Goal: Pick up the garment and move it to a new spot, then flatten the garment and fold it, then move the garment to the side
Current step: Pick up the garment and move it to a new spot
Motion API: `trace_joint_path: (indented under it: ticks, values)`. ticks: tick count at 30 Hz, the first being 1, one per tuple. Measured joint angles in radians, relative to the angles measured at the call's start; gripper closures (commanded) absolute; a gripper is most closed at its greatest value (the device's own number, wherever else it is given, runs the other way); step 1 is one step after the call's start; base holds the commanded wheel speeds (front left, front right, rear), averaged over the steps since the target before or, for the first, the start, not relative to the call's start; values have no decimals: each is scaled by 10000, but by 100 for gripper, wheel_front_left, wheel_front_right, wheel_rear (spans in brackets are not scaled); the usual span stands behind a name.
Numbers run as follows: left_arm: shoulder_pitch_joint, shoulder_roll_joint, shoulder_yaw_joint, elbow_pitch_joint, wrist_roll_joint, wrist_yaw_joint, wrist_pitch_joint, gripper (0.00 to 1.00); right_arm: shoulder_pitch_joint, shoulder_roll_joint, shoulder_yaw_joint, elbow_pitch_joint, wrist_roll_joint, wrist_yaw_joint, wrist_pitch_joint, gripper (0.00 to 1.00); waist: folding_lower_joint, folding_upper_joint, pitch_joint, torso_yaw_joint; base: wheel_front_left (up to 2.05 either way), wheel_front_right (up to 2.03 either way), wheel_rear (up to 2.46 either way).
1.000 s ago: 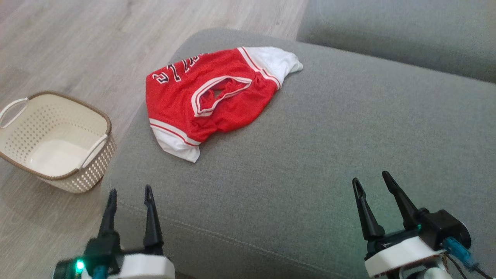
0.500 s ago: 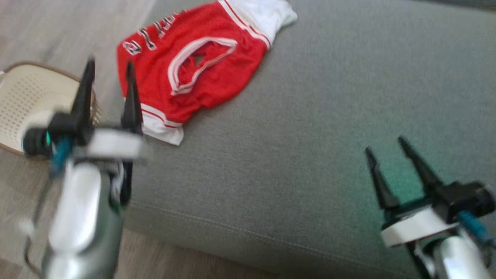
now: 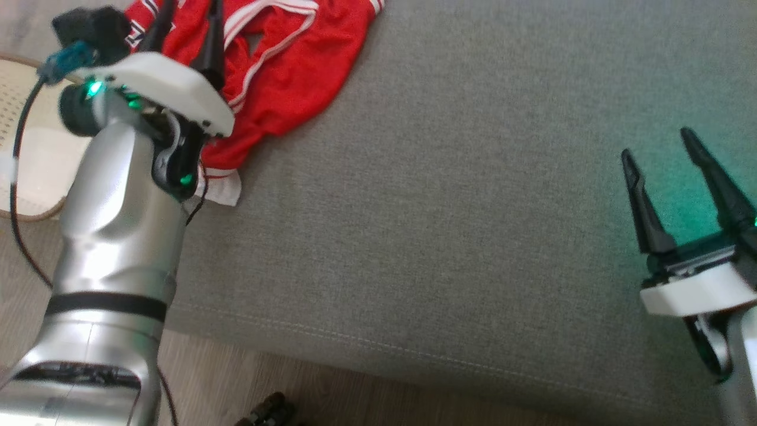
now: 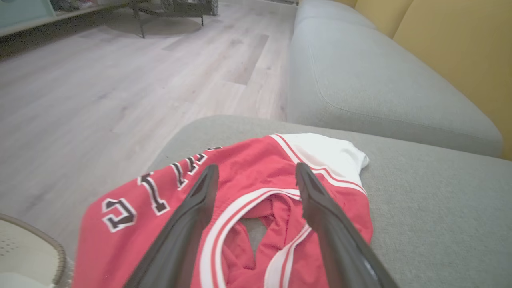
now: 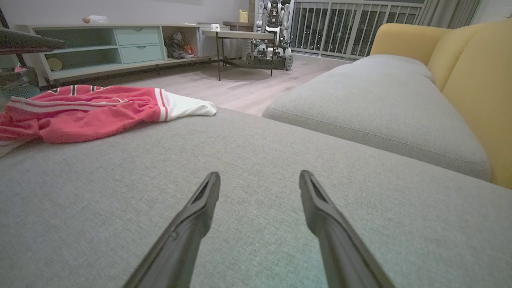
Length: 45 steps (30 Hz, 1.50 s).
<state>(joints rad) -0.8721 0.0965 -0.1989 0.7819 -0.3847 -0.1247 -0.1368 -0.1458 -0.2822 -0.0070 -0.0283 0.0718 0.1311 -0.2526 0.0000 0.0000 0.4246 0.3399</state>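
Hovering Over the Red Jersey, Claws Wide and Empty

Poises left claw (image 3: 189,9) above the garment (image 3: 295,71), fingers spread to the full and gripping nothing. Frames, between those two dark fingers in the left wrist view, the white-trimmed neck opening, with red cloth lying beneath and ahead of the tips; cannot tell whether the tips touch the fabric. Finds black-and-white lettering off to the left of the left finger, and a white sleeve just beyond the right finger's tip. Places the cream basket (image 3: 29,154) beside that claw's wrist, down on the wood floor (image 3: 248,373), just off the cushion's edge. Parks right claw (image 3: 656,143) well apart from the garment, likewise wide open and empty, over bare grey sofa cushion (image 3: 443,207). Puts the garment, seen along the right claw's own fingers, far ahead and to the left, crumpled on the same cushion near its far edge.
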Motion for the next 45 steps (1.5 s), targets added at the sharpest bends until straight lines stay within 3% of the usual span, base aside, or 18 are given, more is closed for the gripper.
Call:
trace_joint_path:
  ticks: [7,17,18,19,29,38,45]
  values:
    - [-514,125,-1220,1198,-1655,0,759,0,-354,-188,-159,-205,0,0,0,0,0,0,712,-154,0,0,0]
    - [-729,226,-2545,2345,-2347,-44,736,0,-503,-211,-274,-255,0,0,0,0,0,0,1168,-313,0,0,0]
    - [-779,261,-2711,2399,-2391,-44,744,60,-504,-211,-272,-255,-2,0,0,0,0,0,1181,-319,0,0,0]
    - [-805,299,-2836,2414,-2460,-52,746,100,-504,-209,-267,-251,-2,0,0,0,0,0,1182,-322,0,0,0]
    - [-801,771,-3492,2470,-2518,-75,-1007,100,-700,244,-44,31,6,0,0,0,0,0,544,-437,0,0,0]
    - [-681,1396,-3730,504,-2516,-73,-1116,100,-685,1087,84,349,128,0,0,0,0,0,-498,-768,0,0,0]
    - [-490,1889,-3975,-1315,-2516,-65,-1074,100,-667,1793,90,441,263,0,0,0,0,0,-1208,-1530,0,0,0]
